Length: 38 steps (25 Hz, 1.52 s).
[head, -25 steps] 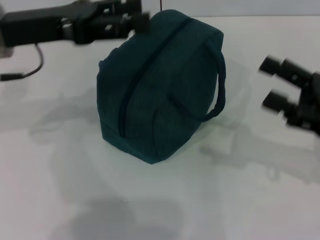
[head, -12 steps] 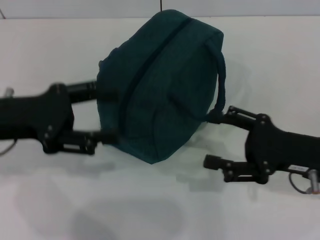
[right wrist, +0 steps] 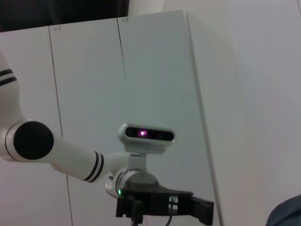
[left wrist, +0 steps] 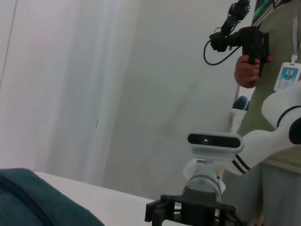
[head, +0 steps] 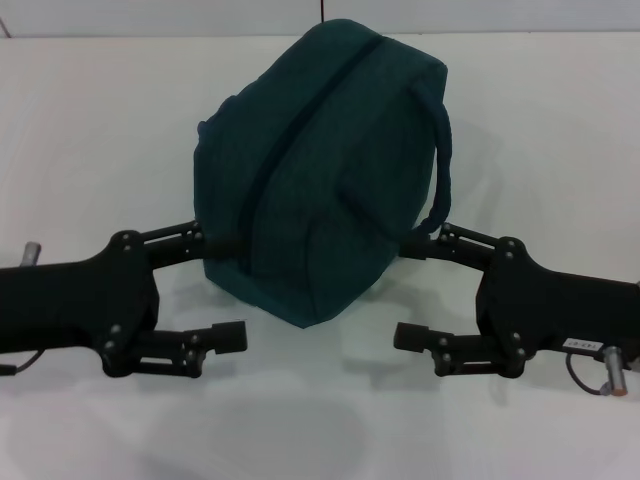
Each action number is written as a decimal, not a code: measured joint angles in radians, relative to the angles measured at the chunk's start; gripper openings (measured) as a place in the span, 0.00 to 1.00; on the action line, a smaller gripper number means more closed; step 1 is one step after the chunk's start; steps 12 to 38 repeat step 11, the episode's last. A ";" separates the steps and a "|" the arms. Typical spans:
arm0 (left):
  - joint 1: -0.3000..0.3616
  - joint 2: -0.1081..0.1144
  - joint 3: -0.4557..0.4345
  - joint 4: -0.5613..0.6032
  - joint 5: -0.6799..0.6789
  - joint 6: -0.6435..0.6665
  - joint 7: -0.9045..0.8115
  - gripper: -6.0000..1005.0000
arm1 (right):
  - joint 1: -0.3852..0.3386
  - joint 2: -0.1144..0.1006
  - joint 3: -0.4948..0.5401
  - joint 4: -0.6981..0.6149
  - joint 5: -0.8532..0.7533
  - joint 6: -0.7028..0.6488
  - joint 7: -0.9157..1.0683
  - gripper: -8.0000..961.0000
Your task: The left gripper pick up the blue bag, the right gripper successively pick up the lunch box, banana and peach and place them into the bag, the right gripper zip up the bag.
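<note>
A plain white worktop (head: 90,110) carries only the blue bag (head: 320,170), which sits toward its far edge at mid-width, zipped shut, one loop handle (head: 440,160) hanging down its right side. The left gripper (head: 215,288) and right gripper (head: 415,290) flank the bag's near corner, both with fingers spread apart and holding nothing — the upper finger of each lies close against the fabric. No lunch box, banana or peach is in sight. With the zipper (head: 290,140) closed, the job looks barely begun; the sensible move is to bring both arms down to the bag without snagging the handle.
</note>
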 joint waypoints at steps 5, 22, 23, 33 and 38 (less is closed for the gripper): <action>0.020 -0.005 0.000 -0.012 0.000 -0.007 0.035 0.89 | -0.004 -0.006 -0.001 -0.002 -0.001 -0.019 0.000 0.90; 0.022 -0.012 0.000 -0.035 0.001 -0.021 0.056 0.89 | -0.007 -0.018 -0.004 -0.003 -0.005 -0.042 0.001 0.90; 0.022 -0.012 0.000 -0.035 0.001 -0.021 0.056 0.89 | -0.007 -0.018 -0.004 -0.003 -0.005 -0.042 0.001 0.90; 0.022 -0.012 0.000 -0.035 0.001 -0.021 0.056 0.89 | -0.007 -0.018 -0.004 -0.003 -0.005 -0.042 0.001 0.90; 0.022 -0.012 0.000 -0.035 0.001 -0.021 0.056 0.89 | -0.007 -0.018 -0.004 -0.003 -0.005 -0.042 0.001 0.90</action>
